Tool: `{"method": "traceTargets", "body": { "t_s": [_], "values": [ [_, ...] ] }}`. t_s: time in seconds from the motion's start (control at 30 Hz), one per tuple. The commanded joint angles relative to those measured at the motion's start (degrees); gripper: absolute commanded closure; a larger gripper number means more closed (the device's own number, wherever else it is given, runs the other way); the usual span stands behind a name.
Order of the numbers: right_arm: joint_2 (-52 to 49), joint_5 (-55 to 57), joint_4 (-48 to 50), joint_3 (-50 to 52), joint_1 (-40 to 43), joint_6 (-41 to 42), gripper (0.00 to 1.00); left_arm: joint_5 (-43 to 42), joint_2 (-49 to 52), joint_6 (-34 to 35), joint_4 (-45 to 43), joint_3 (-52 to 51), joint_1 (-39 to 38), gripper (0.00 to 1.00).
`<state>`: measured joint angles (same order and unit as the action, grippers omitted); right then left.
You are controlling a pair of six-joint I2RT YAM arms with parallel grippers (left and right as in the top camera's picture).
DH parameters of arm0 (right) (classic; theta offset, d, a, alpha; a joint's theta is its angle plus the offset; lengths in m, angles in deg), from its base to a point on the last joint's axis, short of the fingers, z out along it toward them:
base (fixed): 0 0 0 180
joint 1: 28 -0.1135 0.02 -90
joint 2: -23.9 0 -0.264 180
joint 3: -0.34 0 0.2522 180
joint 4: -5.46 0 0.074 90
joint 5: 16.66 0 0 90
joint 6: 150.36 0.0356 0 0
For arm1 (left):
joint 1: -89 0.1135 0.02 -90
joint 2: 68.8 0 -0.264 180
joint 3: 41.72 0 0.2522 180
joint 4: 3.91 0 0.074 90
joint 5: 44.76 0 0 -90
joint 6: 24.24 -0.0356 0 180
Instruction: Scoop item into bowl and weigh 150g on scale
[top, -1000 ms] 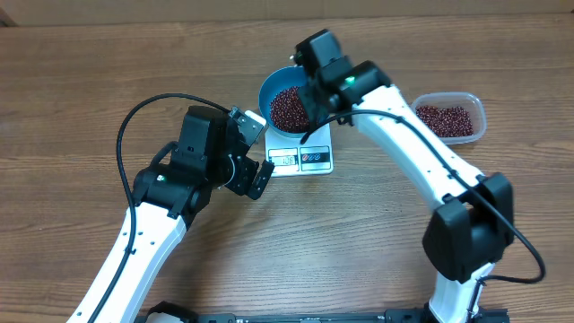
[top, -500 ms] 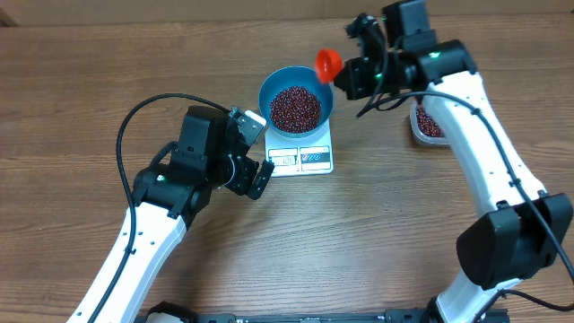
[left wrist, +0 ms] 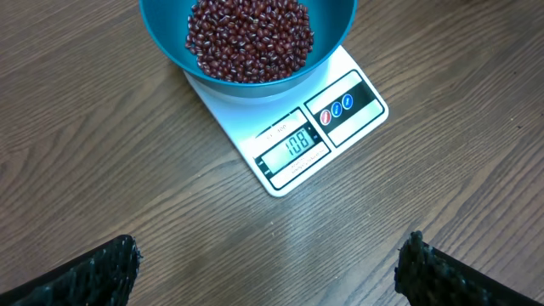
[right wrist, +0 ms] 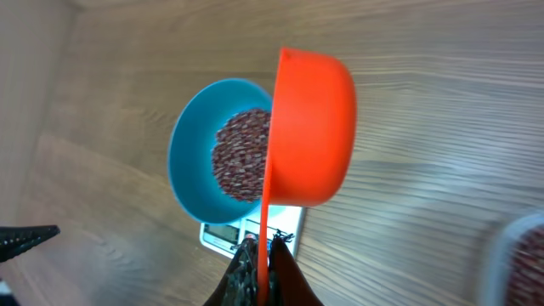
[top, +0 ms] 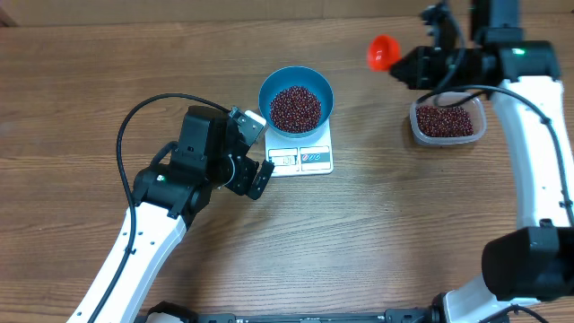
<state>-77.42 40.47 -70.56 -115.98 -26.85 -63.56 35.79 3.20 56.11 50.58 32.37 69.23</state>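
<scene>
The blue bowl [top: 296,82] stands on the white scale [top: 314,160] and holds a maroon heap of beans [top: 295,107]. In the left wrist view the bowl [left wrist: 161,34] and beans [left wrist: 249,38] are at the top, and the scale [left wrist: 293,153] display reads 108. My left gripper [top: 257,151] [left wrist: 268,263] is open just left of the scale, nothing between its fingers. My right gripper [top: 421,65] [right wrist: 263,255] is shut on the handle of an orange scoop [top: 383,52] [right wrist: 310,127], held in the air on its side between the bowl and the tub. The scoop's inside is empty.
A clear plastic tub [top: 479,124] with more beans [top: 444,121] sits at the right, under the right arm. A black cable [top: 148,112] loops over the table left of the left arm. The table's far edge runs along the top.
The right arm has carried the orange scoop from over the blue bowl to the right, toward the tub. The left arm has not moved.
</scene>
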Motion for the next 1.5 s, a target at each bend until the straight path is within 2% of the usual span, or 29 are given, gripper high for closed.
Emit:
{"method": "traceTargets", "body": {
  "t_s": [0.0, 0.3, 0.47, 0.73, 1.1, 1.47],
  "values": [
    [2.3, -0.3, -1.9, -1.4, 4.6, -3.0, 0.96, -0.6, -0.4, -1.1, -0.1, -0.2, 0.2, 0.00],
    [2.3, 1.3, -7.3, -1.4, 15.1, -6.3, 0.96, -0.6, -0.4, -1.1, -0.1, -0.2, 0.2, 0.00],
    [2.3, 5.7, -8.3, -1.3, 17.8, -6.3, 0.96, -0.6, -0.4, -1.1, 0.0, -0.2, 0.2, 0.00],
    [2.0, 21.4, -8.4, 2.2, 18.1, -6.3, 0.96, -0.6, -0.4, -1.1, -0.1, -0.2, 0.2, 0.01],
    [-4.8, 21.9, -8.2, 4.9, 17.4, -10.4, 0.96, -0.6, -0.4, -1.1, -0.1, -0.2, 0.2, 0.00],
    [-12.0, 29.7, -8.4, 5.0, 13.3, -12.3, 0.96, -0.6, -0.4, -1.1, -0.1, -0.2, 0.2, 0.00]
  ]
}}
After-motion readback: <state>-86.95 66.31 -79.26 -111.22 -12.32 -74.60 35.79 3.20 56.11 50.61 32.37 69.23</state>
